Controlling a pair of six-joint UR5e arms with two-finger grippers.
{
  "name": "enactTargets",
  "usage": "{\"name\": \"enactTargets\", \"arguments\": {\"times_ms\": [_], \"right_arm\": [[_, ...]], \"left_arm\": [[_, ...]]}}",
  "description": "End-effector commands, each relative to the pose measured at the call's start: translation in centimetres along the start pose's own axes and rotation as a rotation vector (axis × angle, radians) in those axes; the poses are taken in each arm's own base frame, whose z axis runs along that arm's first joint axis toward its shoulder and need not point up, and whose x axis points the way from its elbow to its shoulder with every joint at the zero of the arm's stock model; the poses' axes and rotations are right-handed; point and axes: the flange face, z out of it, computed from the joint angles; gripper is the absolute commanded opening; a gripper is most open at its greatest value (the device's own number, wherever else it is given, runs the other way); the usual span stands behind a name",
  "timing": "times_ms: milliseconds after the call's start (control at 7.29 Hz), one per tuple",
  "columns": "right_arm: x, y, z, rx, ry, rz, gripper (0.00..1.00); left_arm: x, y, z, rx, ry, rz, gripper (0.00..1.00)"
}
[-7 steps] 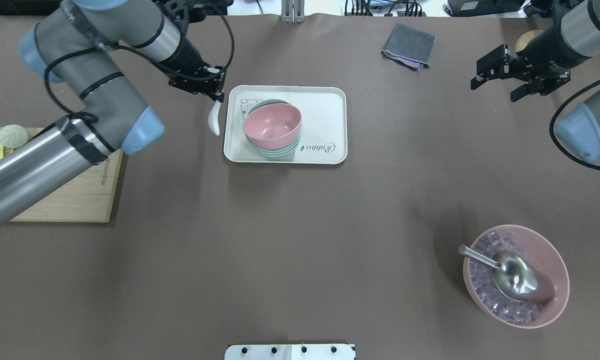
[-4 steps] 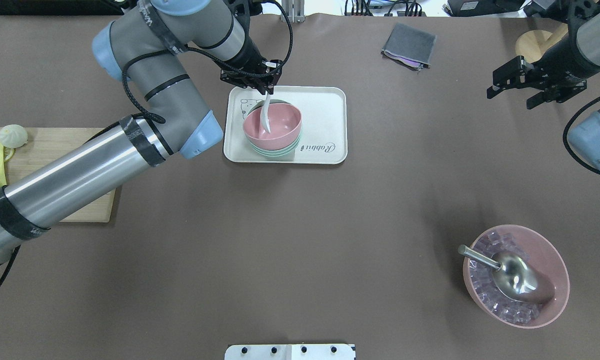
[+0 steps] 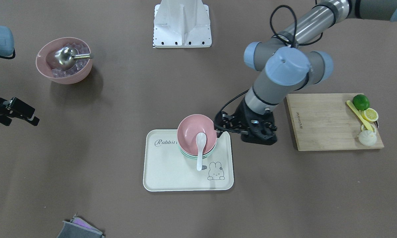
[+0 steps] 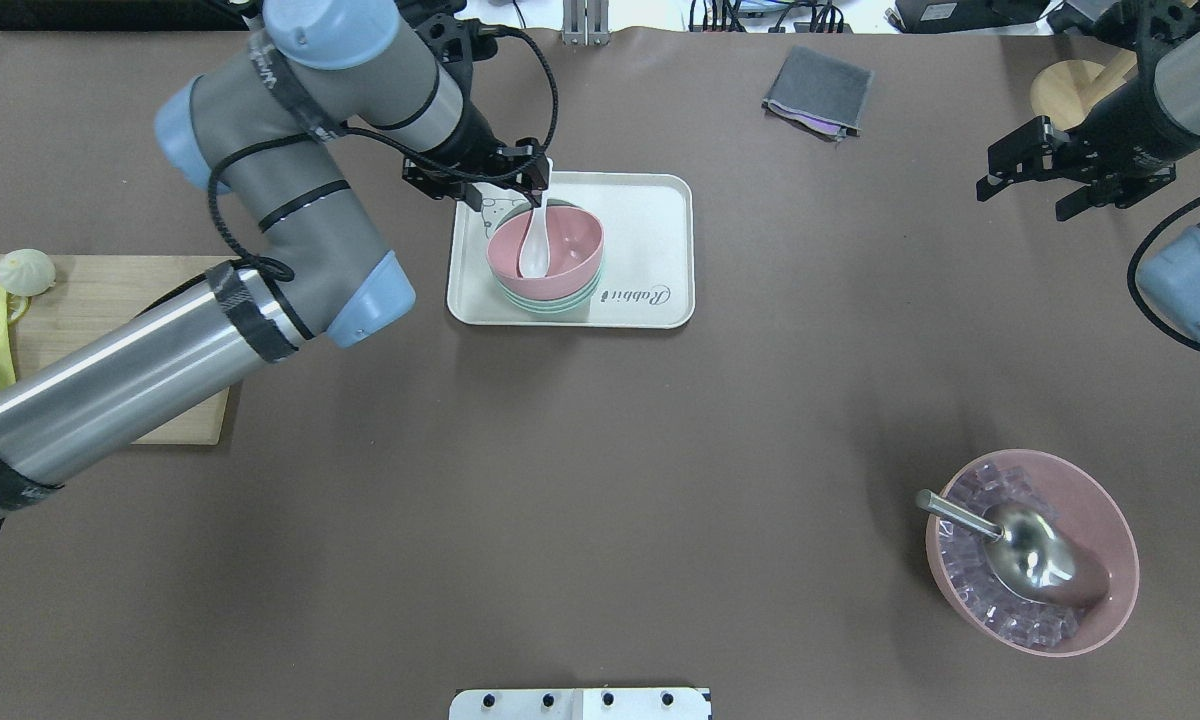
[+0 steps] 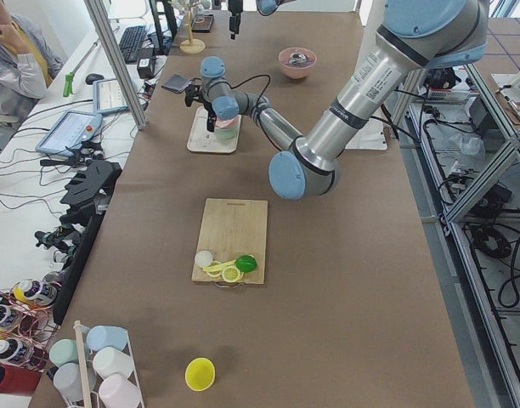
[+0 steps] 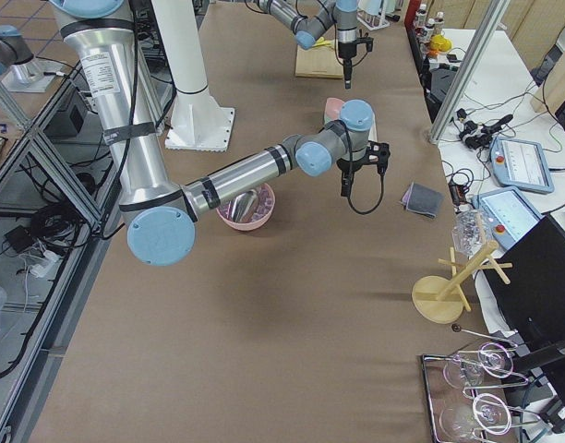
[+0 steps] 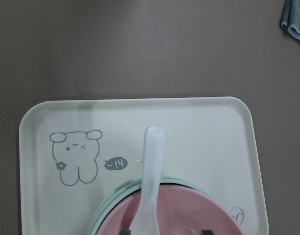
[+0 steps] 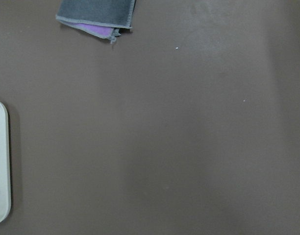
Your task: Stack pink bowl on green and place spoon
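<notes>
The pink bowl [image 4: 565, 235] sits nested in the green bowl [image 4: 550, 303] on the white rabbit tray [image 4: 650, 220]. The white spoon [image 4: 533, 250] lies in the pink bowl, its handle leaning over the far rim; it also shows in the front view [image 3: 200, 145] and the left wrist view [image 7: 151, 171]. My left gripper [image 4: 508, 185] is open just above the tray's far left edge, beside the spoon handle and not holding it. My right gripper [image 4: 1075, 180] is open and empty at the far right.
A second pink bowl [image 4: 1110, 520] with ice cubes and a metal scoop [image 4: 1030, 555] stands at the near right. A grey cloth [image 4: 818, 92] lies at the back. A wooden board [image 4: 160, 400] with fruit is at the left, a wooden stand [image 4: 1060, 90] at the far right.
My left gripper carried the spoon from left of the tray to over the pink bowl, then let go; the spoon now rests in the bowl. The right arm drew back a little to the right.
</notes>
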Motion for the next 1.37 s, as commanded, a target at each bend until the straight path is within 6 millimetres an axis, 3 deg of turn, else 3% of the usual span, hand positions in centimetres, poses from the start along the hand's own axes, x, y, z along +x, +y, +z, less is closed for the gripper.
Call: {"name": "enactTargets", "arguments": {"times_ms": [0,137,275,412,549,1098,1235], "right_arm": [[7.0,0.0,0.7,-0.001,0.076,-0.125,1.00],[11.1,-0.9,0.1,0.003,0.107,-0.186,1.00],[15.4,-1.9,-0.6,0.002,0.132,-0.218,1.00],[19.7,-2.0,-0.7,-0.018,0.149,-0.278,1.00],[22.0,-2.4,-0.3,-0.040,0.156,-0.329,1.00],[23.2,-2.1,-0.8,-0.048,0.104,-0.304,1.00],[23.3,-2.1,-0.8,-0.047,0.104,-0.306,1.00]], "left_arm": [[-13.1,2.7,-7.7,-0.063,-0.193,0.195,0.98],[-21.0,3.1,-11.9,-0.089,-0.262,0.323,0.98],[-28.6,4.0,-14.6,-0.128,-0.268,0.385,0.98],[-34.3,6.2,-16.4,-0.171,-0.153,0.248,0.98],[-41.5,9.4,-17.9,-0.188,-0.079,0.115,0.98],[-50.2,16.5,-15.9,-0.219,-0.090,0.098,0.98],[-51.8,17.0,-14.9,-0.198,-0.085,0.125,0.98]]}}
